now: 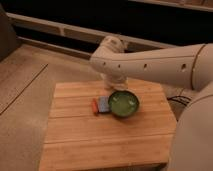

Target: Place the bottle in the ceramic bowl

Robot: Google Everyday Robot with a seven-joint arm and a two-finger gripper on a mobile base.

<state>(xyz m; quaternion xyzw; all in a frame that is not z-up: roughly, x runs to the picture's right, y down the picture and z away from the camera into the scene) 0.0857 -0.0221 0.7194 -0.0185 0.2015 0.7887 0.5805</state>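
The ceramic bowl (123, 103), glossy green inside with a dark rim, stands near the middle of the wooden table (80, 135). My gripper (114, 84) hangs down from the pale arm (150, 65) at the table's far edge, just behind and left of the bowl. The arm's bulk covers most of it. The bottle is not visible; it may be hidden in the pale shapes under the arm.
A flat blue block (103, 104) lies against the bowl's left side, with a small orange-red piece (95, 105) just left of it. My own pale body (195, 135) fills the right edge. Grey floor lies to the left, and a dark wall with a rail runs behind.
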